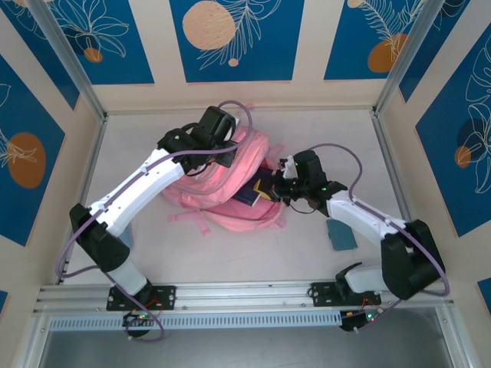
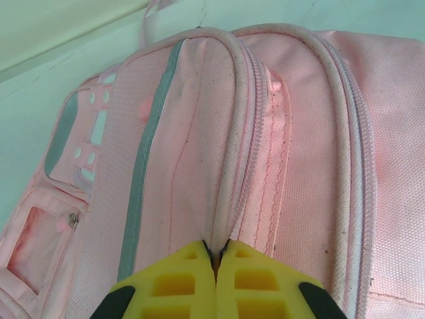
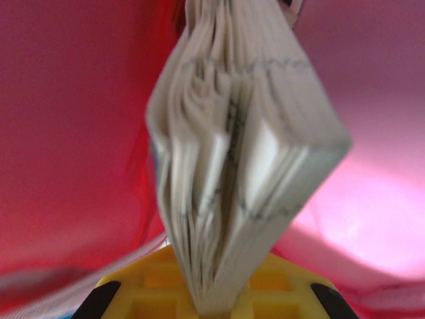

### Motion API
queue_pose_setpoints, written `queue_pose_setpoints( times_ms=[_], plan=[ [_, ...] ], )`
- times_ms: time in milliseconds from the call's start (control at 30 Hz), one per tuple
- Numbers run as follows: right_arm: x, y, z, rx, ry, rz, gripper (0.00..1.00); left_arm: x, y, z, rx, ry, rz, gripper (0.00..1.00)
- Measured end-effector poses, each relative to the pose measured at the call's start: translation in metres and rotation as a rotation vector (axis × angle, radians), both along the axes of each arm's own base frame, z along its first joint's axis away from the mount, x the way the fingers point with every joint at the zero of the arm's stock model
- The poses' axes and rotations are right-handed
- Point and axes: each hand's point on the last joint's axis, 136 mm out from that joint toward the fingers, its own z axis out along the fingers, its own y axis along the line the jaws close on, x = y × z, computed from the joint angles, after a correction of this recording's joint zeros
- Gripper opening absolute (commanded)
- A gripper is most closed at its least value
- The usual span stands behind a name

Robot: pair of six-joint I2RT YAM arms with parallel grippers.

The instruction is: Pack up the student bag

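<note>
A pink student bag (image 1: 222, 211) lies on its side near the middle of a pale table (image 1: 330, 142), seen from above, its straps trailing toward the near edge. Two white robot arms reach in to it from the near edge, one on each side.

The left arm stretches over the far end of the bag. In its wrist view the left gripper (image 2: 216, 256) has its yellow fingers (image 2: 176, 282) pressed together on a raised fold of pink fabric at the bag's piped zipper edge — a pinch grip on the bag itself. Grey-white stripes and a small front pocket run off to the left of that fold.

The right arm comes in from the other side. The right gripper (image 3: 212, 302) is clamped on the bottom of a thick book (image 3: 239, 166), whose white pages fan out above the fingers; blurred pink fabric surrounds it on every side. From above, the book's dark blue cover (image 1: 257, 192) sits at the bag's opening.

A small flat teal item (image 1: 340, 234) lies on the table beside the right arm, well apart from the bag.
</note>
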Motion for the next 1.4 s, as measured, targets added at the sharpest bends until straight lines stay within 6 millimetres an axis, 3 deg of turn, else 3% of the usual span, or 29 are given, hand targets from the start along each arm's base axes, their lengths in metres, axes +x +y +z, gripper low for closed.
queue_pose_setpoints(
  times_ms=[200,400,667,733,833,867,1067,1267,1400],
  plan=[
    [0.030,0.027,-0.033,0.001,0.053,-0.040,0.00,0.000,0.000,-0.001,-0.002,0.001,0.003,0.00],
    [0.061,0.067,-0.045,0.058,0.076,-0.065,0.00,0.000,0.000,-0.003,-0.001,0.007,0.007,0.00],
    [0.083,0.098,-0.060,0.127,0.147,-0.094,0.02,0.001,0.000,-0.006,-0.007,0.012,0.020,0.00],
    [0.086,0.104,-0.060,0.143,0.159,-0.090,0.13,0.001,0.000,-0.006,-0.009,0.012,0.022,0.00],
    [0.087,0.110,-0.056,0.162,0.165,-0.071,0.44,0.001,0.000,-0.006,-0.008,0.012,0.022,0.00],
    [0.085,0.111,-0.056,0.166,0.173,-0.066,0.49,0.001,0.000,-0.006,-0.008,0.012,0.022,0.00],
    [0.058,0.090,-0.061,0.136,0.206,-0.074,0.62,0.001,-0.001,-0.010,-0.009,0.013,0.022,0.00],
    [0.029,0.041,-0.040,0.112,0.176,-0.140,0.62,0.003,-0.003,-0.017,-0.019,0.016,0.024,0.00],
    [0.015,-0.002,-0.031,0.038,0.174,-0.233,0.62,0.002,-0.005,-0.021,-0.035,0.030,0.028,0.00]
  ],
)
